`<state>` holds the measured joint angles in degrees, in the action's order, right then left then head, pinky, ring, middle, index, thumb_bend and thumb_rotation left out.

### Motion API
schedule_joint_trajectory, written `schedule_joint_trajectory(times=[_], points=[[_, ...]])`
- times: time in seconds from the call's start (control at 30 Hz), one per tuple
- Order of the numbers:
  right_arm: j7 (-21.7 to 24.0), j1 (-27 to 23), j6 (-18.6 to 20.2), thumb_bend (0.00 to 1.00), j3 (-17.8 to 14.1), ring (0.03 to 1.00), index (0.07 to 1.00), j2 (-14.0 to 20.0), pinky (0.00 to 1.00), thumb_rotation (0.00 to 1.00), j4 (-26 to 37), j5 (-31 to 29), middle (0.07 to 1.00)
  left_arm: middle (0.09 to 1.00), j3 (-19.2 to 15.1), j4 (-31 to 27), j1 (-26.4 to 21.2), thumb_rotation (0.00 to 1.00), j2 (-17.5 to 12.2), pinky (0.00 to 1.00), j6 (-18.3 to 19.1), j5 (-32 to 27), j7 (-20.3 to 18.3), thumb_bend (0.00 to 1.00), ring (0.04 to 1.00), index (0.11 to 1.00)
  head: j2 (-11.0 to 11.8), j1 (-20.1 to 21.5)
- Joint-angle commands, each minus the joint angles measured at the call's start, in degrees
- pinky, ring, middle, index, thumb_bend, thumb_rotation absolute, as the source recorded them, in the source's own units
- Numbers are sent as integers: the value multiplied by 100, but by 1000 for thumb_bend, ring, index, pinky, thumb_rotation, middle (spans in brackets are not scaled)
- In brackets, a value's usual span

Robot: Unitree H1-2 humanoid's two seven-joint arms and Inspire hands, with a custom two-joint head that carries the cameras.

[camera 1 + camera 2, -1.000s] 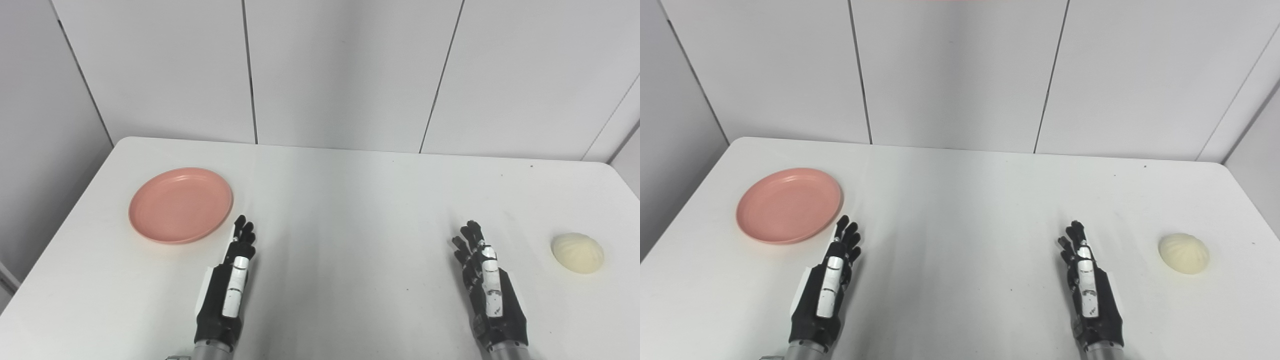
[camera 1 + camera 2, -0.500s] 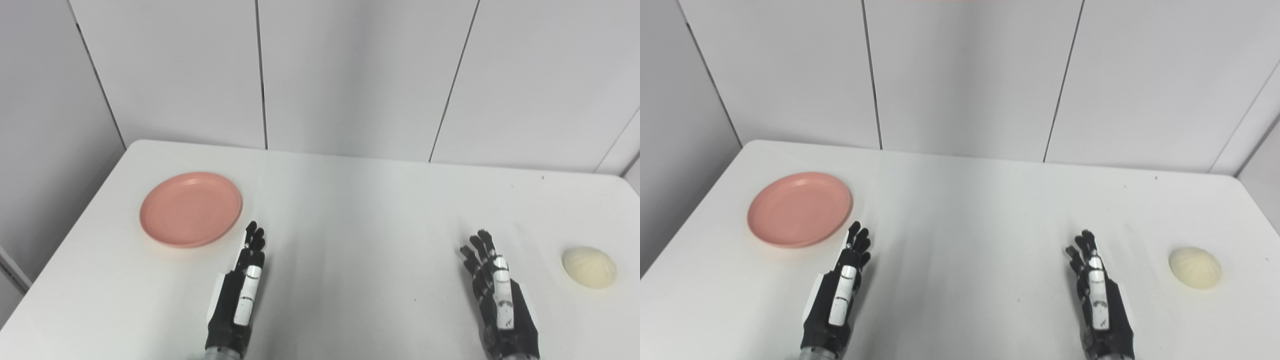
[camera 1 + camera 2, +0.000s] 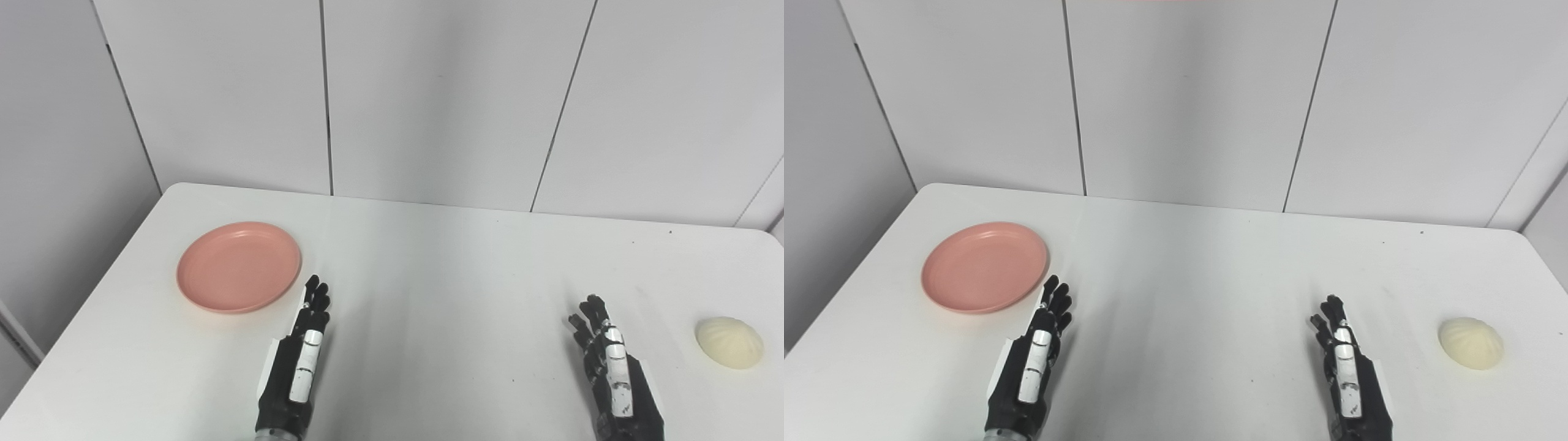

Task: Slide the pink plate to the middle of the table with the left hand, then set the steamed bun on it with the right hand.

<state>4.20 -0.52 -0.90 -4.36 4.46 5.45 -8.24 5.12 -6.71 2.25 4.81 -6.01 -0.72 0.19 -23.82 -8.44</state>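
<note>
A round pink plate (image 3: 239, 267) lies flat on the left part of the white table (image 3: 441, 288). My left hand (image 3: 298, 367) rests near the front edge, just right of and below the plate, fingers straight and apart, holding nothing. The fingertips stop a little short of the plate's rim. A pale cream steamed bun (image 3: 729, 342) sits at the far right. My right hand (image 3: 615, 378) lies left of the bun, well apart from it, open with fingers extended.
Grey wall panels (image 3: 441, 98) rise behind the table's far edge. The table's left edge (image 3: 92, 288) runs close beside the plate, and the right edge lies just past the bun.
The whole picture has shifted down and to the right, so the camera has moved. Neither hand, the plate nor the bun shows a move of its own.
</note>
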Motion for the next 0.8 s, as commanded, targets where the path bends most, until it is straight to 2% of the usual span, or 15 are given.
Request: schedule_joint_trajectory(times=[0.0, 0.07, 0.2, 0.23, 0.27, 0.33, 0.57, 0.77], points=[[-8, 102, -274, 741, 62, 936, 961, -137, 986, 1000, -30, 1, 967, 1000, -61, -367, -324, 936, 30, 1000, -44, -251, -74, 714, 1000, 1000, 7, -1], [-22, 103, -265, 741, 63, 937, 961, -154, 988, 1000, -39, 34, 967, 1000, -144, -533, -518, 940, 18, 1000, 92, -499, -103, 731, 1000, 1000, 29, -14], [-46, 94, -257, 737, 64, 934, 953, -179, 984, 1000, -80, 105, 963, 986, -337, -738, -943, 888, -91, 1000, 393, -851, -139, 848, 976, 1000, 68, -50], [-47, 89, -261, 739, 62, 938, 957, -184, 989, 1000, -96, 108, 967, 961, -415, -739, -1090, 875, -146, 968, 427, -894, -128, 869, 955, 985, 83, -59], [-49, 88, -261, 738, 56, 941, 962, -187, 996, 1000, -101, 102, 970, 914, -496, -740, -1238, 869, -207, 901, 474, -909, -103, 896, 920, 928, 83, -59], [-56, 86, -272, 739, 49, 942, 966, -190, 999, 1000, -104, 100, 972, 875, -665, -705, -1537, 859, -367, 868, 541, -955, -83, 921, 892, 881, 94, -61], [-85, 59, -372, 752, 48, 934, 961, -208, 989, 1000, -196, 153, 966, 795, -1071, -413, -2236, 906, -892, 748, 554, -943, -94, 983, 823, 772, 158, -48], [-63, 59, -354, 738, 48, 941, 966, -204, 999, 1000, -213, 135, 971, 799, -1337, -66, -2649, 907, -1350, 768, 576, -1052, -229, 1000, 824, 753, 165, -56]])
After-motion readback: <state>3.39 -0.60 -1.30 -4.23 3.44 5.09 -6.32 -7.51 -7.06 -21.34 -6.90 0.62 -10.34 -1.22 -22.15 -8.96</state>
